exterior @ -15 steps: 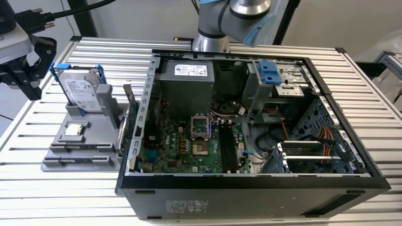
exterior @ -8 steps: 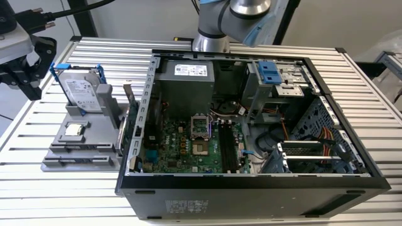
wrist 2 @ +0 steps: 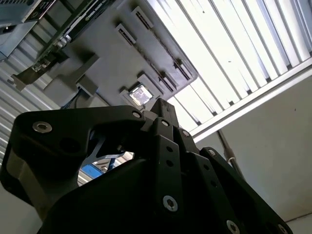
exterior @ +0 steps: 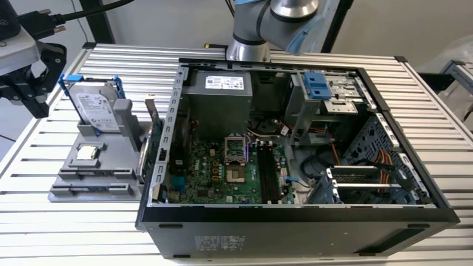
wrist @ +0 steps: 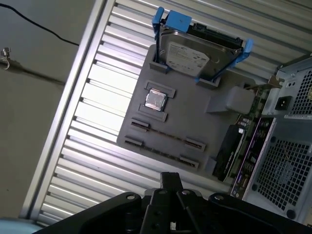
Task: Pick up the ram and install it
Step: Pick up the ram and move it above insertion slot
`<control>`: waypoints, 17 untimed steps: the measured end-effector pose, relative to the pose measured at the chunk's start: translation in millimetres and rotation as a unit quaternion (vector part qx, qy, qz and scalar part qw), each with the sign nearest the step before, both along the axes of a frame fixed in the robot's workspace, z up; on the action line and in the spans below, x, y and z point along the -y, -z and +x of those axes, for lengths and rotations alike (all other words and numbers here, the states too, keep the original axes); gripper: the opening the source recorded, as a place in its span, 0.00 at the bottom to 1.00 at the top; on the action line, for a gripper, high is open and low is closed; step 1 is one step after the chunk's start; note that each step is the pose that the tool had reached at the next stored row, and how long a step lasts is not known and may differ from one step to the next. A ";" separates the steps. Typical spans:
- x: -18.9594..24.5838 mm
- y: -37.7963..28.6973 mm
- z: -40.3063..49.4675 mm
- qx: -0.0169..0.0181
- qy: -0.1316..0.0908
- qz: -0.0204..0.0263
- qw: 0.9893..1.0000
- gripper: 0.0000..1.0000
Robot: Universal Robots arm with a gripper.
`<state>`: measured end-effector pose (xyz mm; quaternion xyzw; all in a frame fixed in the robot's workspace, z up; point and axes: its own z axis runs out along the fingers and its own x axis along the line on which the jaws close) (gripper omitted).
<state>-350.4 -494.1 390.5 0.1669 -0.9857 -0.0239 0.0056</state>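
Slatted metal surface (exterior: 66,221): in the exterior view the gripper (exterior: 35,108) hangs at ten o'clock of the grey tray (exterior: 111,166), open computer case (exterior: 296,138) at three. First wrist view picks out the ram (wrist: 166,135), a thin dark stick seated in that tray; second wrist view shows jaws drawn together, empty.

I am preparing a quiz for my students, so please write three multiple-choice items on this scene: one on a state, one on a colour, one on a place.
1. The case is: A shut; B upside down; C open.
2. The drive has a frame that is: A blue; B red; C green.
3. The ram is: A in the case; B on the grey tray; C atop the drive.
Key: 1 C, the board inside shows; 2 A, blue ends flank the drive; 3 B, the thin stick lies between the tray's clips.
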 end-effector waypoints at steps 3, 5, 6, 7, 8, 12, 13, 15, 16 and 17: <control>0.0 0.0 0.0 0.000 0.000 0.000 1.000 0.00; 0.0 0.0 0.0 0.000 0.000 0.000 1.000 0.00; 0.0 0.0 0.0 0.000 0.000 0.000 1.000 0.00; 0.0 0.0 0.0 0.000 -0.001 0.000 1.000 0.00; 0.0 0.1 0.0 0.000 -0.004 0.000 1.000 0.00; -0.1 0.1 -0.1 0.000 -0.024 0.000 1.000 0.00; -0.1 0.0 -0.1 0.000 -0.031 0.000 1.000 0.00; -0.1 0.0 -0.1 0.000 -0.044 0.000 0.999 0.00; -0.1 0.0 -0.1 0.000 -0.051 0.000 0.999 0.00; -0.1 0.0 -0.1 0.000 -0.058 0.000 0.998 0.00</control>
